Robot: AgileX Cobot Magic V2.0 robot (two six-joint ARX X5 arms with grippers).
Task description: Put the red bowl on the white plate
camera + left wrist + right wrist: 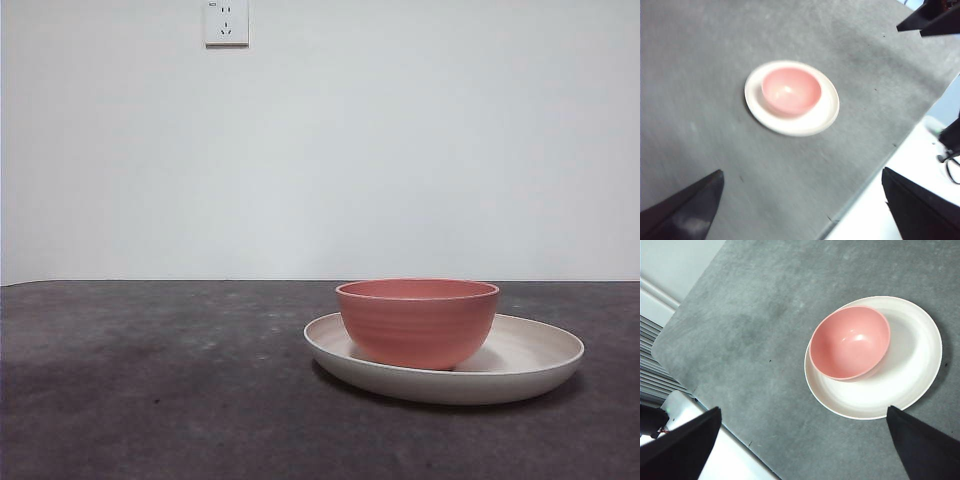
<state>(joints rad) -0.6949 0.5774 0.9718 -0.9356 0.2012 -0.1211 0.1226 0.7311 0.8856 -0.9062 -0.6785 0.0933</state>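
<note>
The red bowl (417, 322) stands upright on the white plate (530, 358), toward the plate's left side in the front view. Both wrist views show it from above: the bowl (791, 90) inside the plate (827, 110), and the bowl (850, 342) on the plate (910, 370), off-centre near its rim. My left gripper (802, 210) is open and empty, high above the table and away from the plate. My right gripper (805, 450) is open and empty, also high above, with the plate near one jaw. Neither gripper shows in the front view.
The dark grey table (150, 380) carries only the plate and bowl. Its edge (715, 410) runs near the right gripper. A wall socket (226, 22) sits on the white wall behind. The other arm's black jaw tips (930, 20) show in the left wrist view.
</note>
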